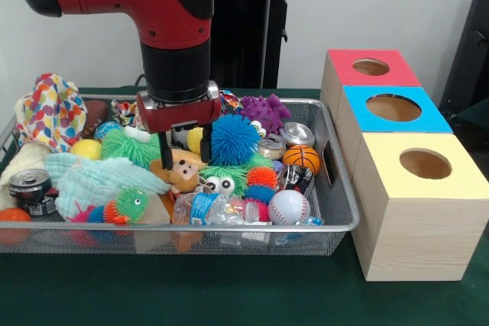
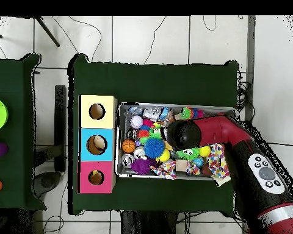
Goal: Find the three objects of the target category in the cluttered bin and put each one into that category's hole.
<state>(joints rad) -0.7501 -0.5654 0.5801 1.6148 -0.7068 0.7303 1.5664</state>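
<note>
The silver wire-mesh bin is full of clutter; in the overhead view it lies right of the boxes. My gripper is down inside it, open, one finger on each side of the tan dog. A yellow toy shows between the fingers, just above the dog. I cannot make out the orange tiger. The red-topped box's hole is at the far back, and shows in the overhead view. In the overhead view the arm hides the gripper.
A blue spiky ball touches the gripper's right side, a green fuzzy ball its left. A purple monster, basketball, baseball, can and cloths also fill the bin. Blue-topped and yellow-topped boxes stand nearer.
</note>
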